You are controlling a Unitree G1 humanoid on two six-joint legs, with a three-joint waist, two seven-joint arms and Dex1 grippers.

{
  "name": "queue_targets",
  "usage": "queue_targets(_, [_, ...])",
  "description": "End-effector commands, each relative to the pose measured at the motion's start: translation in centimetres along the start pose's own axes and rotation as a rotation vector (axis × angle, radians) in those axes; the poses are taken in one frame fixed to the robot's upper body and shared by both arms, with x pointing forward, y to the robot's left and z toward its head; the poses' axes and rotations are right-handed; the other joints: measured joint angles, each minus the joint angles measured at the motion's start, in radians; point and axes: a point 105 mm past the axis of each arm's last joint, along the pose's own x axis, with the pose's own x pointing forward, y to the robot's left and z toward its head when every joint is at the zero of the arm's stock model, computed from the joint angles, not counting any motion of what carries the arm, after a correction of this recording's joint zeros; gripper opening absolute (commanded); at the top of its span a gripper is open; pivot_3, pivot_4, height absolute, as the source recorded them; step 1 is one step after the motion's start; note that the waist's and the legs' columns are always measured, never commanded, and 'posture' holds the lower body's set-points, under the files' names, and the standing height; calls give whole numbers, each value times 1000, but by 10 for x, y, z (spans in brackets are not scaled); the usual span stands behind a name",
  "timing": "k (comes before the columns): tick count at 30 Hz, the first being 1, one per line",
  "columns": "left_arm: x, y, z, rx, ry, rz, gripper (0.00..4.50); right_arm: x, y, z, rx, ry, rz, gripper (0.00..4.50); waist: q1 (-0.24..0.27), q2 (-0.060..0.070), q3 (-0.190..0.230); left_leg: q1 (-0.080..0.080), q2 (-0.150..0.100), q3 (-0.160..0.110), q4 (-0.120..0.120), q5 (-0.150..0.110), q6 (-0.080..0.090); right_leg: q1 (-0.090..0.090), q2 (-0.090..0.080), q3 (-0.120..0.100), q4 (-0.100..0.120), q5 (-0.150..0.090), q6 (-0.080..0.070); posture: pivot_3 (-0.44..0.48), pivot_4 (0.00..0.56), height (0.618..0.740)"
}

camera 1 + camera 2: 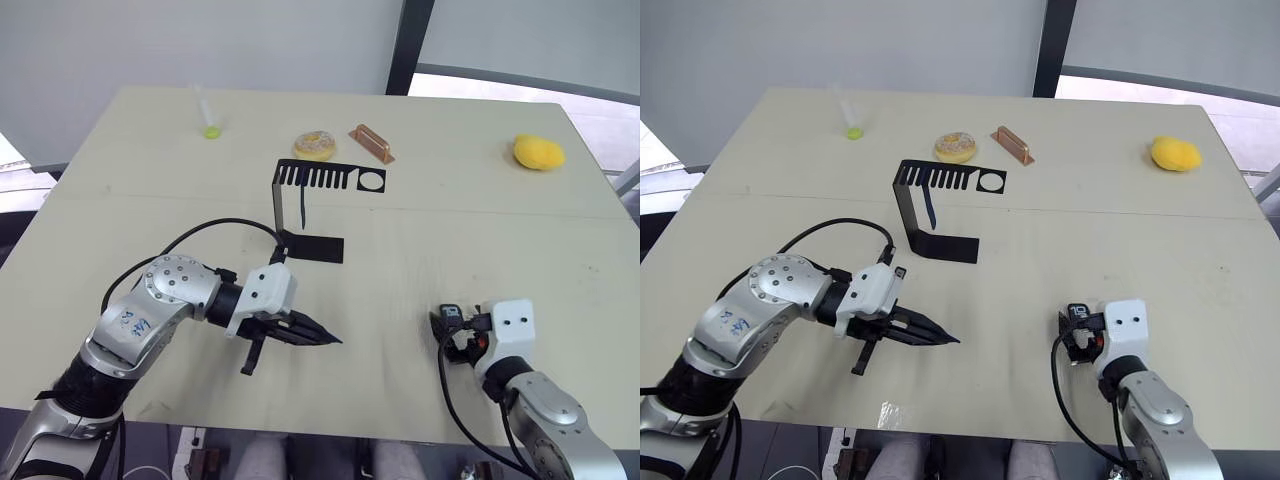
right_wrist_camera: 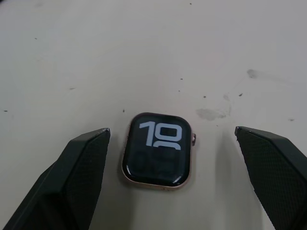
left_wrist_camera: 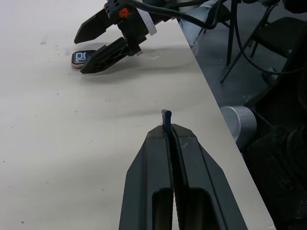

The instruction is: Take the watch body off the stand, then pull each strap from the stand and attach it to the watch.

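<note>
My left gripper (image 1: 330,340) hovers low over the table near its front, shut on a dark blue strap (image 1: 251,357) that lies lengthwise between the fingers; the strap's tip (image 3: 166,116) pokes out between the closed fingertips. The black stand (image 1: 277,205) stands mid-table, and another dark strap (image 1: 302,206) hangs from its slotted top plate. The watch body (image 2: 157,150) lies flat on the table at the front right, screen up with white digits. My right gripper (image 2: 172,130) is open, one finger on each side of the watch body and neither touching it.
Along the back of the table are a doughnut (image 1: 316,145), a copper-coloured block (image 1: 371,143), a yellow object (image 1: 538,152) at the far right and a clear tube with a green end (image 1: 209,122). The table's front edge (image 3: 201,91) runs close to both grippers.
</note>
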Motion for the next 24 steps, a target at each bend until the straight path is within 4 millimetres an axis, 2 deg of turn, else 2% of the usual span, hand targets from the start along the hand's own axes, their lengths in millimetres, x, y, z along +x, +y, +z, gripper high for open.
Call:
queue_targets(1, [-2, -1, 9, 46, -7, 6, 0, -8, -1, 6, -7, -26, -25, 4419, 0, 0, 0, 0, 0, 0, 0, 0, 0, 0, 0, 0, 0, 0, 0, 0, 150, 740])
queue_targets(10, [0, 0, 8, 46, -10, -7, 0, -12, -1, -8, 32, 20, -26, 4419, 0, 0, 0, 0, 0, 0, 0, 0, 0, 0, 0, 0, 1, 0, 0, 0, 150, 740])
queue_targets(19, [0, -2, 6, 36, -1, -7, 0, 1, -6, -2, 7, -11, -30, 4419, -2, 0, 0, 0, 0, 0, 1, 0, 0, 0, 0, 0, 1, 0, 0, 0, 150, 740])
queue_targets(24, [-1, -3, 5, 28, 6, -5, 0, 0, -4, -9, 26, 4, -22, 4419, -1, 0, 0, 0, 0, 0, 1, 0, 0, 0, 0, 0, 1, 0, 0, 0, 150, 740])
